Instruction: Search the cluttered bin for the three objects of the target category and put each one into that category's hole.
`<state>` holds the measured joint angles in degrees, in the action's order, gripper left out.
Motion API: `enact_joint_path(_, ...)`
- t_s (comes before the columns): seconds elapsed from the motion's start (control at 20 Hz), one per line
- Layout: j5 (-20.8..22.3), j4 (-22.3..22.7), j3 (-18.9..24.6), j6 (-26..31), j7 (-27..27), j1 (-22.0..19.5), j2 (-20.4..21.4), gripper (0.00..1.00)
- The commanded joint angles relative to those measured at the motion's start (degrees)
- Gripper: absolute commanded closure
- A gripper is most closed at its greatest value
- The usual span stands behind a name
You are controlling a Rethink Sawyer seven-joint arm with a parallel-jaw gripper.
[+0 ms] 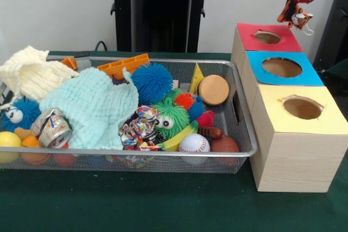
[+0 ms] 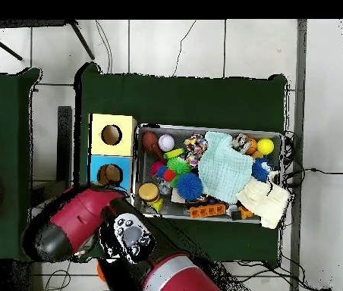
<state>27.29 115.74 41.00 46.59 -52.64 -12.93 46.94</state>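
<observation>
1. Baseball [image 1: 194, 143]: white with red stitching, against the front wall of the bin [image 1: 136, 151], right of centre
2. Brown ball [image 1: 224, 145]: in the bin's front right corner, just beside the baseball
3. Crushed can [image 1: 53, 130]: near the bin's front left, with a yellow ball [image 1: 8, 139] at its left
4. Mint cloth [image 1: 92, 107]: spread over the bin's left middle
5. Green puffer [image 1: 171, 118]: googly-eyed, mid-bin, right of the mint cloth
6. Blue puffer [image 1: 152, 82]: behind the green one, toward the bin's back
7. Cream cloth [image 1: 30, 71]: draped over the bin's back left corner
8. Yellow box [image 1: 296, 139]: just right of the bin, nearest of three in a row
9. Blue box [image 1: 280, 69]: behind the yellow one
10. Red box with hole [image 1: 267, 37]: farthest back, beside the bin's back right corner
11. Gripper [image 1: 298, 4]: above and right of the hole, fingers clamped on a tan and orange plush [image 1: 291, 13] hanging clear of the red box
</observation>
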Motion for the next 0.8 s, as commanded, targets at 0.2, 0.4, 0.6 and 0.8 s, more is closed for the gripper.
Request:
enact_joint_path(0.2, 1.9, -7.2, -13.0, 3.2, -18.2, 4.7, -1.3, 1.00)
enact_joint_path(0.4, 4.3, -9.4, -16.7, 1.7, -19.4, 8.0, -0.4, 1.00)
enact_joint_path(0.6, 4.1, -9.2, -18.7, -0.7, -17.6, 8.2, 1.2, 1.00)
enact_joint_path(0.8, 3.0, -9.3, -19.4, -0.9, -15.5, 8.0, 1.9, 1.00)
